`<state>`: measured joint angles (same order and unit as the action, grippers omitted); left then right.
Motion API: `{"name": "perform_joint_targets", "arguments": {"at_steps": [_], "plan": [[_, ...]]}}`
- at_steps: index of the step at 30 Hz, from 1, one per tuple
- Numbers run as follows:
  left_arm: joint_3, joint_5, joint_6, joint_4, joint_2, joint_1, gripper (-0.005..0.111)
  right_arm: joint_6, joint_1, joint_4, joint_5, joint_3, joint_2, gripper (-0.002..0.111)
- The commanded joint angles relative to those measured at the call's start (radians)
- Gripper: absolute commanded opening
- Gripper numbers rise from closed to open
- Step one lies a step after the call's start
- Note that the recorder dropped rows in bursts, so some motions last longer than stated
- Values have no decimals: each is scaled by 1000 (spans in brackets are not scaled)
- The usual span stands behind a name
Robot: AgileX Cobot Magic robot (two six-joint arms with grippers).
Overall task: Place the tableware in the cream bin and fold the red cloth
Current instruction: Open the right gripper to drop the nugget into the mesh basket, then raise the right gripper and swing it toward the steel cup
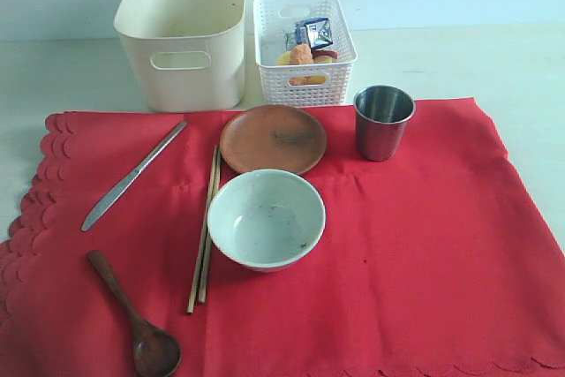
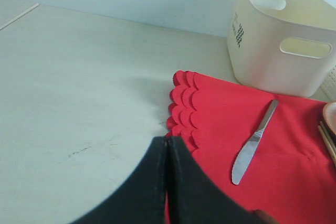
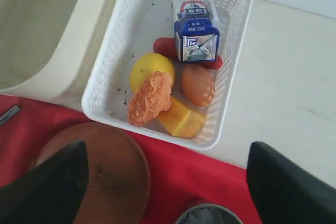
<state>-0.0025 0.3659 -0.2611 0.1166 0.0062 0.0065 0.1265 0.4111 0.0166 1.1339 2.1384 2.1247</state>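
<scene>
With the left gripper [image 2: 167,148] pressed together empty and the right gripper [image 3: 168,179] spread wide, the plate [image 3: 113,163] below the latter, judged stiff and breakable, is best taken by its rim.

Bowl [image 1: 267,218], cup [image 1: 383,121], plate [image 1: 273,139], knife [image 1: 132,177], chopsticks [image 1: 205,231], spoon [image 1: 132,315] rest on the spread red cloth [image 1: 424,245] beside the cream bin [image 1: 141,68].
</scene>
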Motion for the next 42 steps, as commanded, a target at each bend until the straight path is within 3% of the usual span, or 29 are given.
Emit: {"name": "perform_joint_targets", "arguments": {"at_steps": [1, 20, 42], "plan": [[3, -5, 3, 5, -6, -7, 0, 5, -6, 8, 17, 5, -51, 78], [3, -5, 3, 5, -6, -7, 0, -126, -6, 74, 42, -125, -332, 78], [3, -5, 3, 5, -6, -7, 0, -179, -6, 156, 87, -128, -553, 78]]}}
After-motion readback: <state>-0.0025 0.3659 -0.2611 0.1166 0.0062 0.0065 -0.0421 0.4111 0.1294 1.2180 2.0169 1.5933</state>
